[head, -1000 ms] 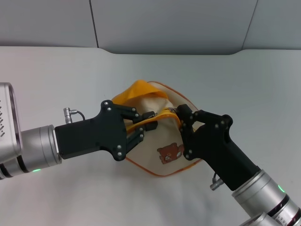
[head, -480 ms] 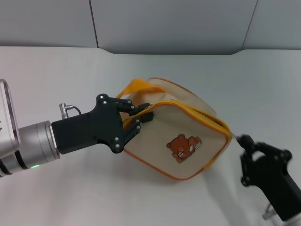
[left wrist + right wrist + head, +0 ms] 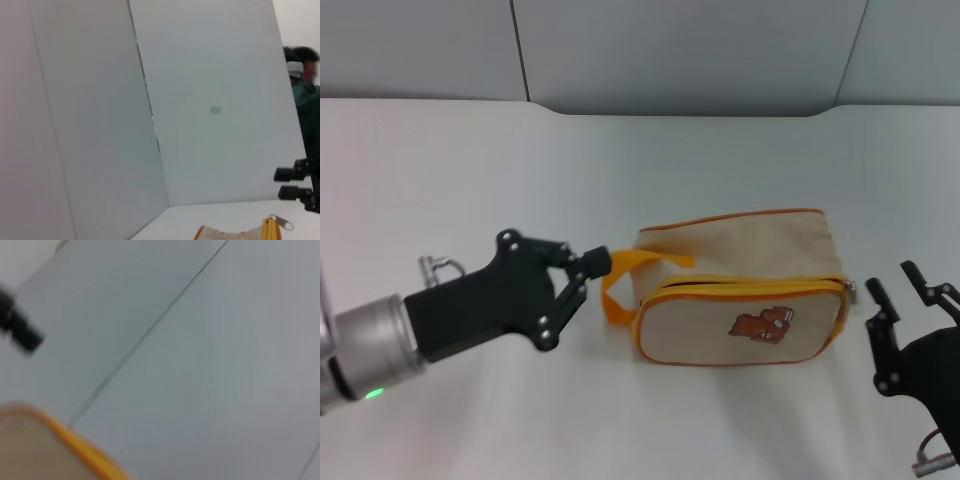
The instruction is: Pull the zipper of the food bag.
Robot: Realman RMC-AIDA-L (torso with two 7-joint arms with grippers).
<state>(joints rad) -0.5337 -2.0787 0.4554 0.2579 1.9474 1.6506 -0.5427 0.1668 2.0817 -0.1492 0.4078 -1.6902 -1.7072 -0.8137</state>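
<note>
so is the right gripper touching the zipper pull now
No, the right gripper sits open beside the food bag, with bare table between it and the zipper pull.

I see the beige food bag (image 3: 740,290) upright on the table, bear print facing me, its orange-yellow zipper (image 3: 750,284) closed, silver pull tab (image 3: 850,290) at its right end.

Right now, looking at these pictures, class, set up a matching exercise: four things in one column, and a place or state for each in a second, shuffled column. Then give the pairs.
Column one:
1. left hand
2. right hand
3. zipper
4. bear picture

Column two:
A. open, just off the pull-tab end of the food bag
B. on the bag's side, below the zipper
C. at the orange loop handle
D. runs along the bag's upper edge, silver pull tab at the end nearest the right hand

Pairs: 1-C, 2-A, 3-D, 4-B
</note>
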